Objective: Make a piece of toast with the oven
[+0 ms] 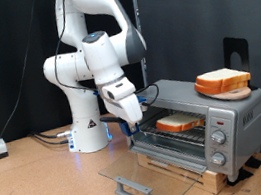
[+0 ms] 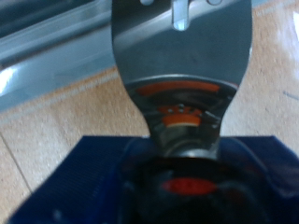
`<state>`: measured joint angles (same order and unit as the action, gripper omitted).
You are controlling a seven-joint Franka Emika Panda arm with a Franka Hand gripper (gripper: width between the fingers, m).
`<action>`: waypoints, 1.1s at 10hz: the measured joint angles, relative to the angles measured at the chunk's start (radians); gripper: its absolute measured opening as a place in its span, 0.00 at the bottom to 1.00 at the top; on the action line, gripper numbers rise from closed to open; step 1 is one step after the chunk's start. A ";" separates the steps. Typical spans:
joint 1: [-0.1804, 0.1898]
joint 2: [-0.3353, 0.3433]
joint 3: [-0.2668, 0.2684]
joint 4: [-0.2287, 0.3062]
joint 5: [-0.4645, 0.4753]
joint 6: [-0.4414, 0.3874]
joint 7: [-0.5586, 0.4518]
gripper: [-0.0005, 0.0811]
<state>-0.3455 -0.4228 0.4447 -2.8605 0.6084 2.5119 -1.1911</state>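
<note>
Exterior view: the oven [image 1: 202,126] stands with its glass door [image 1: 134,173] dropped flat in front of it, bar handle [image 1: 134,191] at the outer end, and the piece of toast [image 1: 179,123] lies on the wire rack inside the mouth, pale face up. A pile of bread [image 1: 222,82] sits on the oven roof. My pincer [image 1: 135,125] hangs just beside the oven's open mouth, at its corner away from the knobs [image 1: 217,139], tilted down and in toward the rack, apart from the slice as far as I can judge. My fingers are apart, though they are small and dark against the oven frame. Judgement: the slice looks seated, so the work at hand is around the mouth and door. Doing it well means keeping my wrist clear of the oven's corner post and roof edge, moving level with the rack, and not clipping the lowered glass below me. Wrist view: only partly blurred. I make out a grey metal spatula held in my gripper, an orange-red patch and dark blue beneath. Rack depth, the slice's far edge and the oven's rear are hidden.
</note>
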 joint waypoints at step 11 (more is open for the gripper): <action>-0.187 -0.019 -0.130 0.023 -0.079 -0.057 -0.046 0.49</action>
<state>-0.5326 -0.4418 0.3144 -2.8380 0.5290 2.4551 -1.2373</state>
